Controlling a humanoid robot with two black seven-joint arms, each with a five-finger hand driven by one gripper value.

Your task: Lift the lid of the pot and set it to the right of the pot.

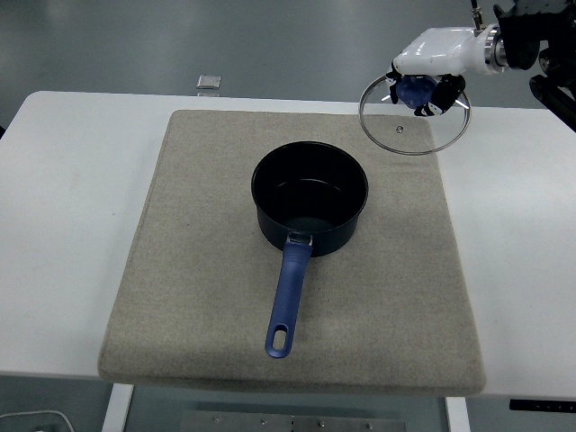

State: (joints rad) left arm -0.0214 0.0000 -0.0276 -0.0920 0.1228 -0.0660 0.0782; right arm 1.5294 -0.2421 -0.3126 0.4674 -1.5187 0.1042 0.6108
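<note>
So the lifting half looks done; the pot (310,198) sits open in the middle of the grey mat (198,270), dark inside and nothing visible in it, blue handle (288,301) pointing toward the near edge of the table (72,198). The glass lid (415,115) is up in the air, held by the robot's right hand (432,67), whose fingers (444,96) are curled around the blue knob (415,91); the lid hangs tilted, its rim facing partly toward the camera, over the far right corner of the mat and clear of the pot. What's left is the placing; the lid is already off to the right side, but further back than the pot, so it probably wants to come nearer and then down flat beside it before the hand lets go; there's bare mat right of the pot for that. The left arm isn't in the picture at all. Some small flat thing (209,82) lies on the floor beyond the table; not part of this.
</note>
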